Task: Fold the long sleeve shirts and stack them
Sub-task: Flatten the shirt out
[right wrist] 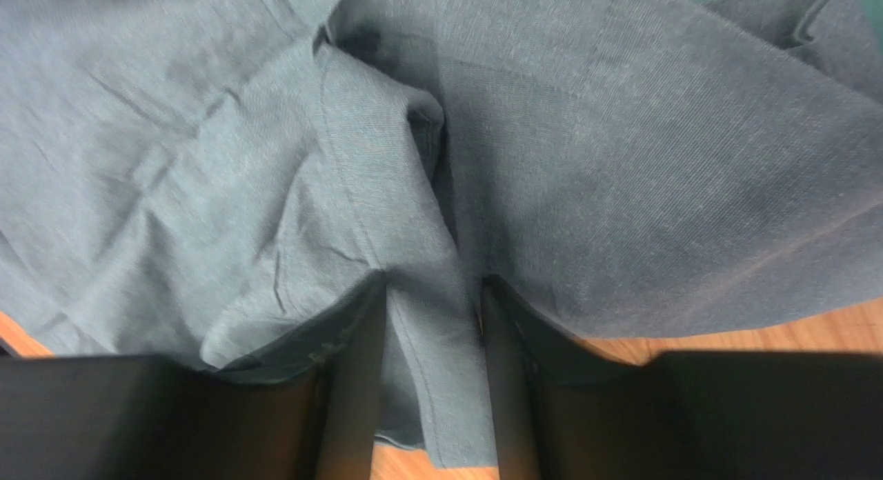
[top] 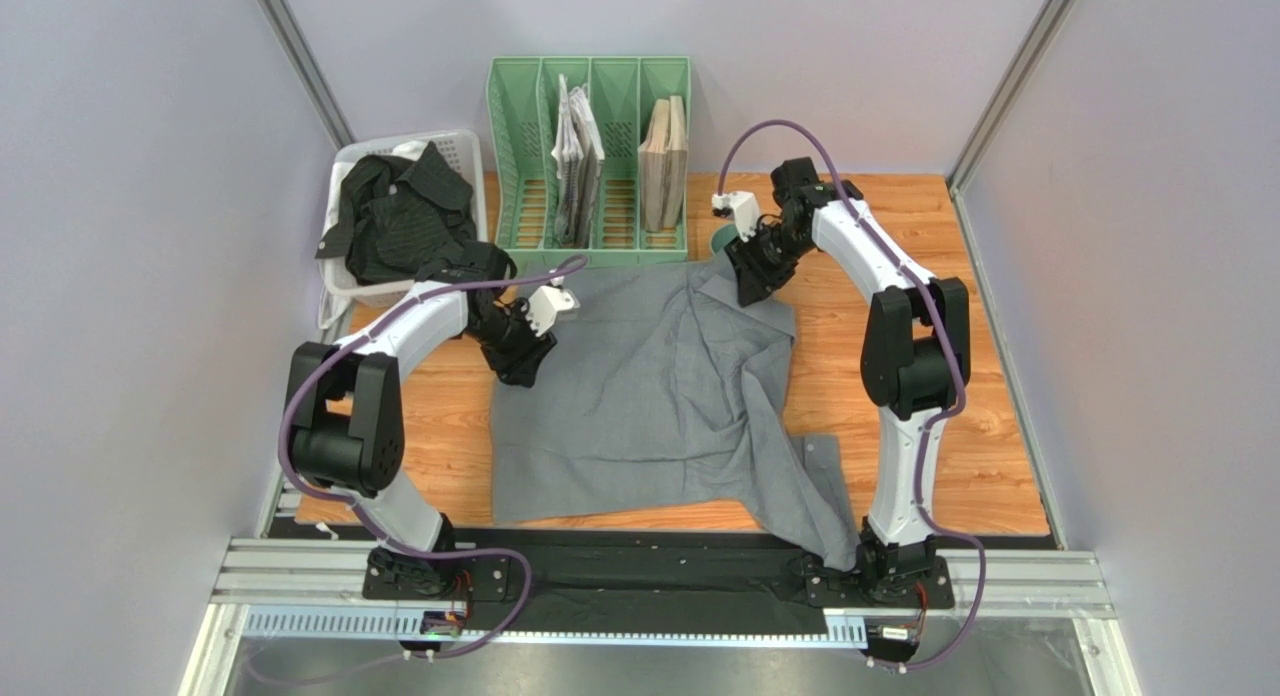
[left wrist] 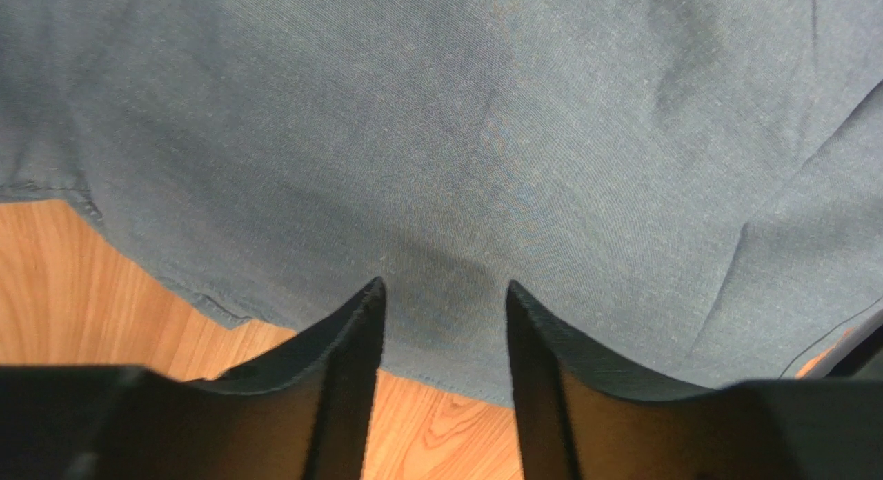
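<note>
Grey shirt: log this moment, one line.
grey shirt spread, unfolded | left gripper open at its edge | right gripper open astride a fold | black shirt in basket

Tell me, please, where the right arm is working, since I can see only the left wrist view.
Observer: The right gripper is at the grey shirt's far right corner, near the green rack.
Operator: Is it holding any cloth?
Observer: A fold of the shirt lies between its fingers; whether they pinch it, I cannot tell.
Operator: And where is the other shirt?
Observer: The black shirt sits bunched in the white basket at the far left.
</note>
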`<act>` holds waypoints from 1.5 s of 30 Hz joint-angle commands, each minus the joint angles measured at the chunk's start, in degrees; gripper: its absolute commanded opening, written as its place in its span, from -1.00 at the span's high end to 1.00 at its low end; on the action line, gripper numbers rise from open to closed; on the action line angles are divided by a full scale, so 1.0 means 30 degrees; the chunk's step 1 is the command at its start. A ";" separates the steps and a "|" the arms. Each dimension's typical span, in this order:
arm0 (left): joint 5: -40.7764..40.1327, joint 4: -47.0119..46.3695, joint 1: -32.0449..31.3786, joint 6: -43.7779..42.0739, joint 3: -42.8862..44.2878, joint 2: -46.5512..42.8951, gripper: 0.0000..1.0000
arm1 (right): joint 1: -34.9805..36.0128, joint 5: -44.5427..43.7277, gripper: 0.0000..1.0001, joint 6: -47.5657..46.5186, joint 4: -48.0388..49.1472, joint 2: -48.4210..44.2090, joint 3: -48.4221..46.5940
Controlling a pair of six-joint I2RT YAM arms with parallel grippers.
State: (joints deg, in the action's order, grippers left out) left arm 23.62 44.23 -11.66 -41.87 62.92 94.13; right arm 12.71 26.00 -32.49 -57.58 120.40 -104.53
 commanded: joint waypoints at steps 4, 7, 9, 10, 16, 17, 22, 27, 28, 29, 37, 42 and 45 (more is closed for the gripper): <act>-0.0694 -0.0067 -0.0332 -0.0516 0.0474 0.0909 0.70 | -0.0834 -0.0316 1.00 -0.0887 -0.0815 -0.2219 0.1822; -0.0898 0.0285 -0.0361 -0.0925 0.0037 0.0910 0.98 | -0.2323 -0.0375 1.00 -0.0743 -0.1224 -0.3918 0.3112; -0.1366 0.0462 -0.0390 -0.1306 -0.0576 0.0618 1.00 | -0.3323 -0.0491 1.00 -0.0742 -0.1924 -0.4973 0.4191; -0.1542 0.0550 -0.0361 -0.1511 -0.0813 0.0530 1.00 | -0.4169 -0.0579 1.00 -0.0829 -0.2103 -0.5325 0.4692; -0.1925 0.1399 -0.0419 -0.2186 -0.1812 -0.0612 1.00 | -0.7075 -0.2366 1.00 -0.1446 -0.2281 -0.6617 0.9288; -0.1925 0.1487 -0.0420 -0.2216 -0.1870 -0.0701 1.00 | -0.7223 -0.2483 1.00 -0.1184 -0.2223 -0.6646 0.9645; -0.2246 0.2278 -0.0420 -0.2654 -0.2338 -0.1315 1.00 | -0.8332 -0.3479 1.00 -0.0509 -0.1725 -0.6940 1.0704; -0.2627 0.2892 -0.0449 -0.3328 -0.3158 -0.1814 1.00 | -0.9947 -0.4796 1.00 -0.0595 -0.1694 -0.5799 0.9562; -0.2715 0.3039 -0.0478 -0.3475 -0.3159 -0.1902 1.00 | -1.0153 -0.4973 1.00 -0.0683 -0.1724 -0.5710 0.9444; -0.2745 0.3157 -0.0449 -0.3505 -0.3130 -0.1961 1.00 | -1.0213 -0.5120 0.99 -0.0742 -0.1695 -0.5535 0.9182; 0.1024 0.4474 -0.0596 -0.2481 -0.1256 -0.3832 0.39 | -0.9952 -0.2487 -0.23 -0.1999 -0.4066 -0.7638 0.6571; 0.3112 0.4479 -0.2025 -0.1984 -0.1429 -0.5415 0.00 | -0.8810 0.1378 -0.39 -0.5980 -0.6321 -1.2666 0.8442; 0.4343 0.3077 -0.2613 -0.0929 -0.2249 -0.6326 -0.18 | -0.6325 0.0947 -0.40 -0.5842 -0.5419 -1.4726 1.0961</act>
State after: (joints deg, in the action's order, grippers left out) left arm 27.81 56.12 -16.91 -47.64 57.78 78.67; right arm -13.47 23.73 -44.40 -70.63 84.95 -78.11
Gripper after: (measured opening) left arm 0.522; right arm 0.696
